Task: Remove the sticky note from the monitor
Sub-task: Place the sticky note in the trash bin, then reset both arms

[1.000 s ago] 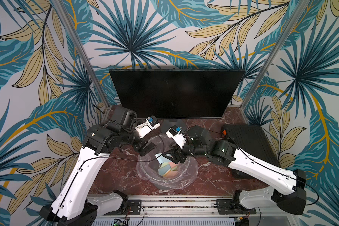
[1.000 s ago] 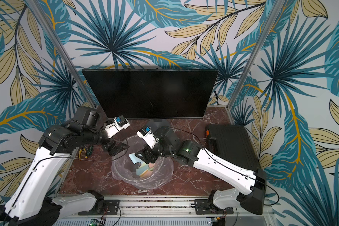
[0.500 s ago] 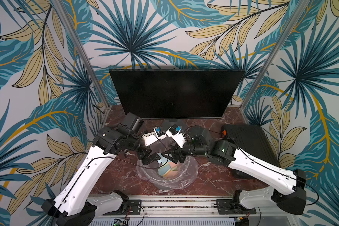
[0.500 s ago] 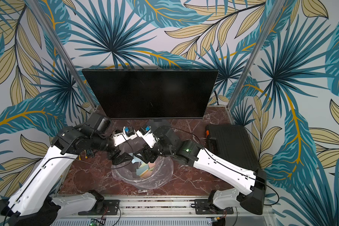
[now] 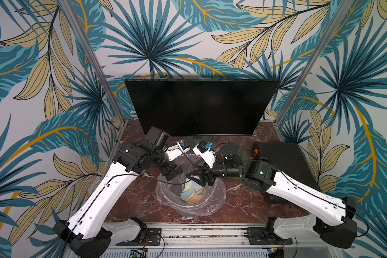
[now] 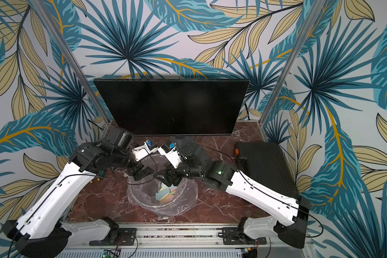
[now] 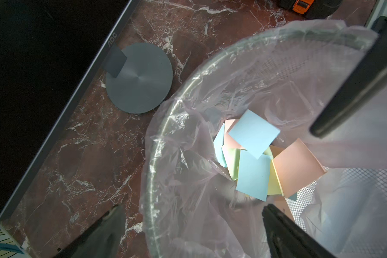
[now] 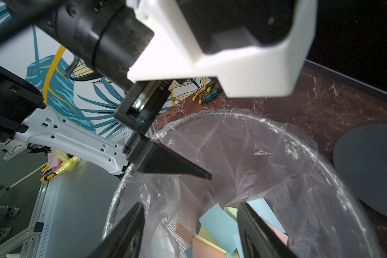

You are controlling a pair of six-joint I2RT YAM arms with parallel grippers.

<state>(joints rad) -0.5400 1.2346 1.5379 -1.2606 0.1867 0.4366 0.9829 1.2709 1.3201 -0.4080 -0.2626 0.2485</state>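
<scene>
Right, placing everything off the bin (image 7: pixel 153 160), wire mesh with a clear liner.

Far left of the bin: pliers (image 8: pixel 205 95), yellow and green handles, on the marble by the wall. They're mostly hidden under the left arm in both top views.

Next, left gripper (image 5: pixel 174 174) hangs over the bin's left rim, fingers spread wide, nothing between them. One of its fingers (image 8: pixel 172 166) juts over the liner in the right wrist view.

Inside the bin: loose pile of sticky notes (image 7: pixel 261 165), blue, pink, yellow, green. A blue note (image 7: pixel 254 134) is uppermost; can't tell if it rests on the pile or is in the air. Can't tell which of them is the task's note. Lower ones are partly buried, count unclear.

Then right gripper (image 8: pixel 190 206) over the middle of the bin, jaws apart, holding nothing. Only the bin's contents show through the gap.

Behind the bin: monitor (image 5: pixel 199 105), upright, screen dark, edges cut off in both wrist views. Its round grey base (image 7: pixel 139 78) sits just behind the bin; can't tell if the liner touches it. In both top views the wrists cover most of that base.

Right of the bin: black ribbed case (image 5: pixel 284 160) with an orange latch (image 5: pixel 255 152), apart from the bin. Its front end is hidden behind the right arm.
</scene>
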